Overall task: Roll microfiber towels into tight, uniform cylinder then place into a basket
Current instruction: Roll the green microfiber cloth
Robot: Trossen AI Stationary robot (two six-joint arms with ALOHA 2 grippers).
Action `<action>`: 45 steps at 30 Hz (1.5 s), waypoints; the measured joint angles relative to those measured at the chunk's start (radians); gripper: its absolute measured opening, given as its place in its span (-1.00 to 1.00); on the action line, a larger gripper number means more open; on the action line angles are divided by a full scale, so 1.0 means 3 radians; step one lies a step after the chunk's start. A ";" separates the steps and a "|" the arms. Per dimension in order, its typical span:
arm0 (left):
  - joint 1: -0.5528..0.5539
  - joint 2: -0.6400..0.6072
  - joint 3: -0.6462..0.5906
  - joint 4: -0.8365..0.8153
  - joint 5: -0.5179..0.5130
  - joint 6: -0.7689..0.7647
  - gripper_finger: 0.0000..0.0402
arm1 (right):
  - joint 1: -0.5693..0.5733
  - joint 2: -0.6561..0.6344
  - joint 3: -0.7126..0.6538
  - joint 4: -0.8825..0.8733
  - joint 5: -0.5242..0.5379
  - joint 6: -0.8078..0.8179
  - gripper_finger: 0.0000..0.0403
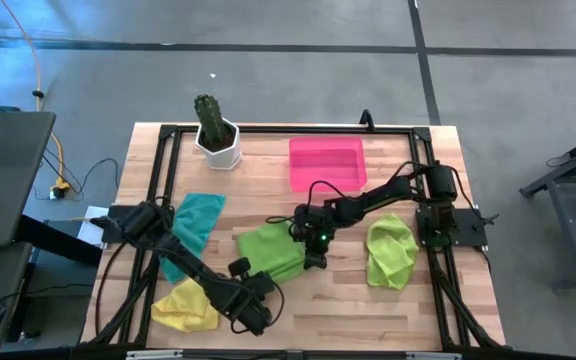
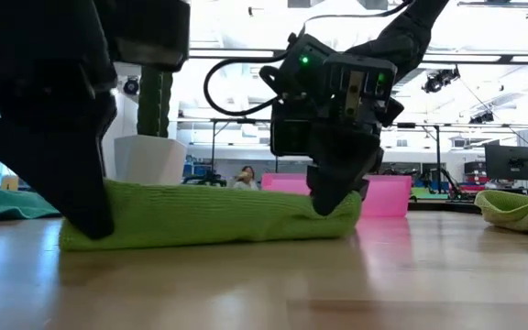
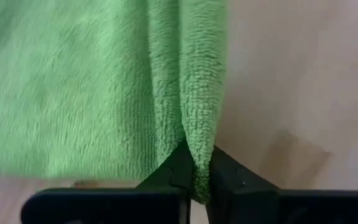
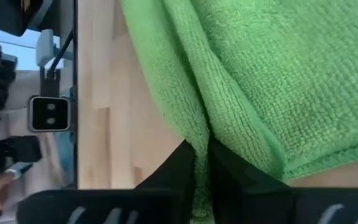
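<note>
A lime green towel point(image 1: 268, 250) lies folded on the table's middle; in the low view it point(image 2: 209, 215) is a low, flat bundle. My left gripper point(image 1: 246, 272) is shut on its near left corner, and also shows at the low view's left point(image 2: 94, 225). My right gripper point(image 1: 313, 255) is shut on the towel's right end point(image 2: 330, 203). A second lime green towel point(image 1: 390, 252) lies crumpled at the right, a teal one point(image 1: 196, 222) at the left, a yellow one point(image 1: 183, 308) at the near left. The pink basket point(image 1: 327, 163) stands at the far middle. My left gripper pinches a raised fold of the green towel point(image 3: 197, 168) between its two fingers, at the towel's near left end. The fingers come steeply from above. The rest of the towel lies flat on the table. My right gripper pinches a folded edge of the green towel point(image 4: 201, 163) between its two fingers, at the towel's right end. The fingers slant down from the table's right side. The towel rests on the table, with its hemmed edge point(image 4: 303, 163) beside the fingers.
A white pot with a cactus point(image 1: 216, 135) stands at the far left, beside the basket. A black frame point(image 1: 288, 128) runs along the table's edges. Bare wood shows near the front edge between the yellow towel and the right arm's base point(image 1: 448, 225).
</note>
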 joint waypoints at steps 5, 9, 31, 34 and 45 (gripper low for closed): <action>0.0080 -0.0006 0.0004 -0.0160 0.0223 -0.0345 -0.97 | 0.0000 0.0003 0.0000 0.0014 0.0322 -0.0373 -0.74; 0.0146 -0.0014 0.0005 -0.0126 0.0375 -0.0319 -0.98 | 0.0001 -0.0017 0.0001 -0.0002 0.0399 -0.0637 -0.69; 0.0882 0.0036 -0.0018 0.0848 0.0437 0.3420 -0.99 | 0.0325 -0.0749 -0.0003 -0.1421 0.2518 -0.1899 -0.69; 0.0987 0.0033 -0.0087 0.1125 0.0619 0.3958 -0.99 | 0.0346 -0.0836 -0.0003 -0.1779 0.2875 -0.1897 -0.71; 0.1119 0.0027 -0.0166 0.1320 0.0750 0.5154 -0.97 | 0.0397 -0.1745 -0.0258 -0.2023 0.3006 -0.1417 -0.97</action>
